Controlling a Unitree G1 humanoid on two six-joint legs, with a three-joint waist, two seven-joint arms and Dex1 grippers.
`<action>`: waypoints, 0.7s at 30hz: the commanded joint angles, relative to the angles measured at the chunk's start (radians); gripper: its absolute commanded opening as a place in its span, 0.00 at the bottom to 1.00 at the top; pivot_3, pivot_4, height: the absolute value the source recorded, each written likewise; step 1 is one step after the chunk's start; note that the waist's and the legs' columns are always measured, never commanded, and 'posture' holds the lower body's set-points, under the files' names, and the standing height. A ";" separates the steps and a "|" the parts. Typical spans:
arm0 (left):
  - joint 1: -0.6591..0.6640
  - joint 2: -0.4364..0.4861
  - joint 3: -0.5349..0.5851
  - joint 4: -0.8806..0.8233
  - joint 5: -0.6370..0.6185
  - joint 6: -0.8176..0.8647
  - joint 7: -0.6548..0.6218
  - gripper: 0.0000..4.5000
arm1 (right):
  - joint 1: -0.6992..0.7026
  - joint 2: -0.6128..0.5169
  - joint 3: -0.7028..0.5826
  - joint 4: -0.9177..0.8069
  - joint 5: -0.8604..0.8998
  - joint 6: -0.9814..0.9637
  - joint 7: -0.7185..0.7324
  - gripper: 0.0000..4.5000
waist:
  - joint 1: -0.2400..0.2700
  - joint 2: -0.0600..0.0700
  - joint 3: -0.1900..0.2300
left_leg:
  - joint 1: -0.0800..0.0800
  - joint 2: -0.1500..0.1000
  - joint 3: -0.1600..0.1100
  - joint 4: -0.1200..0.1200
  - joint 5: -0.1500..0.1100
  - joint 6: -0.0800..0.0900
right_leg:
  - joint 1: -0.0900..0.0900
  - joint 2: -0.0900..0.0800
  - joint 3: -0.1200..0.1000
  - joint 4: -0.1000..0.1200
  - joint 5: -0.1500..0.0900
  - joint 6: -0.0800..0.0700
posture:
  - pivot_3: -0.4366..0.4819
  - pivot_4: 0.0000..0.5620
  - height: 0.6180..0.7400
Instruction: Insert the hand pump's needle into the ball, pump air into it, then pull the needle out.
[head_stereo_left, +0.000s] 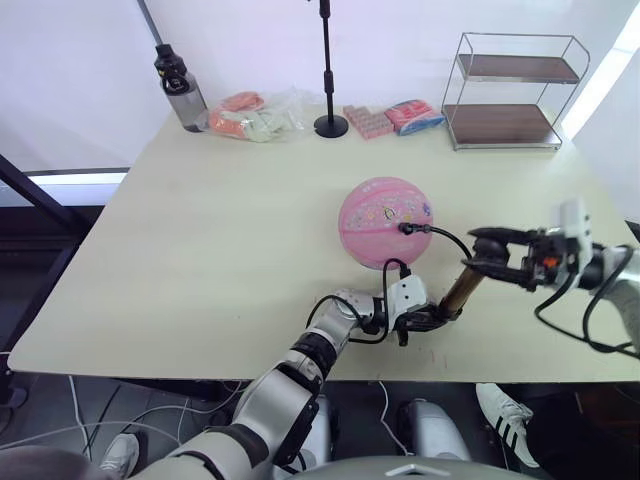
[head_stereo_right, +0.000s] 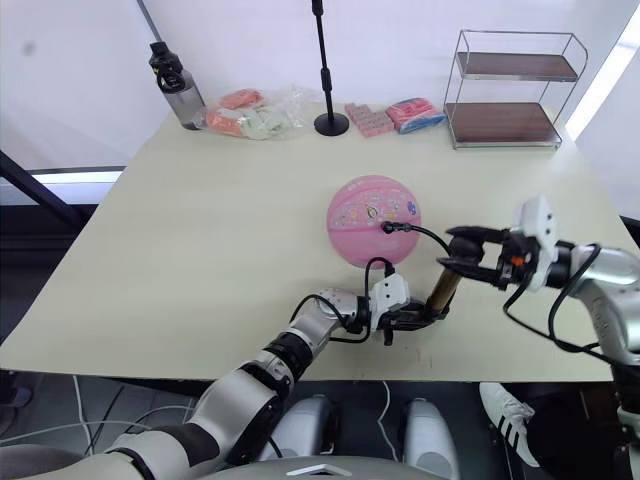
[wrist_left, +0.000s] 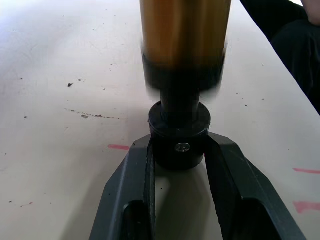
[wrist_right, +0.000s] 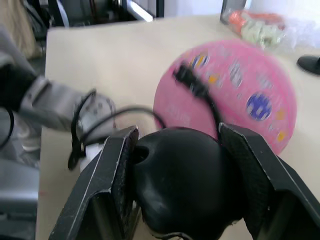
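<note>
On a pale bench (head_stereo_left: 200, 250), the pink ball (head_stereo_left: 385, 222) with cartoon prints sits near the middle, the hand pump's thin black hose (head_stereo_left: 440, 236) plugged into its valve on the side facing the robot's right arm; the needle itself is too small to make out. The hand pump (head_stereo_left: 461, 287), a gold-bronze cylinder, stands tilted just beside the ball, between the two arms. The left gripper (head_stereo_left: 432, 319) is clamped around the pump's black lower end cap, its two fingers (wrist_left: 230, 160) pressing either side of the cap close to the bench surface. The right gripper (head_stereo_left: 483, 252) is clenched on the pump's black rounded knob (wrist_right: 187, 182) at the upper end, the ball close behind it in the right wrist view. Along the far edge of the bench stand a dark water bottle (head_stereo_left: 179, 89), a clear bag of packets (head_stereo_left: 255, 115), a black stand base (head_stereo_left: 331, 125), snack packs (head_stereo_left: 394, 117) and a two-tier wire shelf (head_stereo_left: 510, 90).
</note>
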 joint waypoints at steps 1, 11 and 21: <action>0.047 0.032 -0.012 0.075 0.037 0.048 0.009 0.22 | -0.052 -0.046 -0.080 -0.061 0.085 0.072 0.002 0.48 | 0.000 0.000 0.000 | 0.000 0.000 0.000 0.000 0.000 0.000 | 0.000 0.000 -0.001 0.000 0.000 0.000 | 0.48 0.27 1.00; 0.052 0.032 -0.012 0.070 0.038 0.049 0.002 0.22 | -0.283 -0.168 -0.167 -0.011 0.197 0.285 -0.052 0.48 | -0.002 0.003 0.003 | 0.000 0.000 0.000 0.000 0.000 0.000 | 0.000 0.000 0.000 0.000 0.000 0.000 | 0.48 0.27 1.00; 0.037 0.044 -0.015 0.068 0.046 0.053 0.002 0.22 | -0.116 -0.143 -0.099 -0.036 0.054 0.163 -0.024 0.48 | -0.002 0.000 0.003 | 0.000 0.000 0.000 0.000 0.000 0.000 | 0.000 0.000 -0.001 0.000 0.000 0.000 | 0.48 0.27 1.00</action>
